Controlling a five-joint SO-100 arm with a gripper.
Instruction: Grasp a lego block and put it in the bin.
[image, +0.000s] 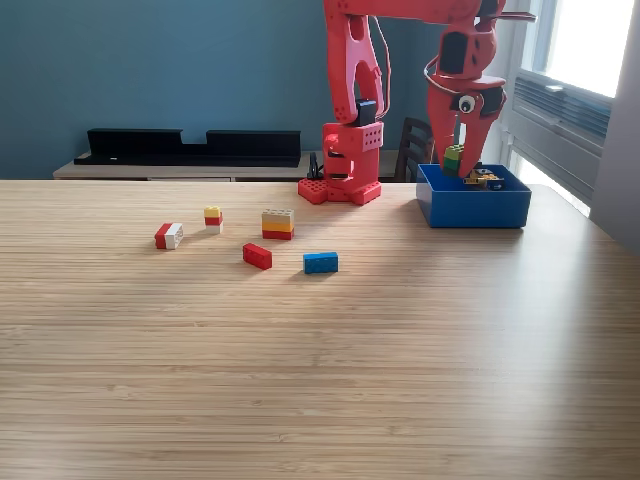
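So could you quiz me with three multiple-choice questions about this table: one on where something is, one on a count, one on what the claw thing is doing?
1. Where does the square bright blue plastic bin stand in the exterior view?
A. At the table's right, beside the arm's base
B. At the front left corner
C. In the middle of the loose blocks

2. How many loose blocks or small block stacks lie on the light wooden table outside the bin?
A. Two
B. Five
C. Nine

3. What is the red end effector doing?
A. Resting flat on the table
B. Holding a green block over the bin
C. Gripping the plain blue block

Answers: 1 A, the bin sits right of the red base. 2 B, five pieces are spread left of centre. 3 B, the green block sits between its fingers above the bin.
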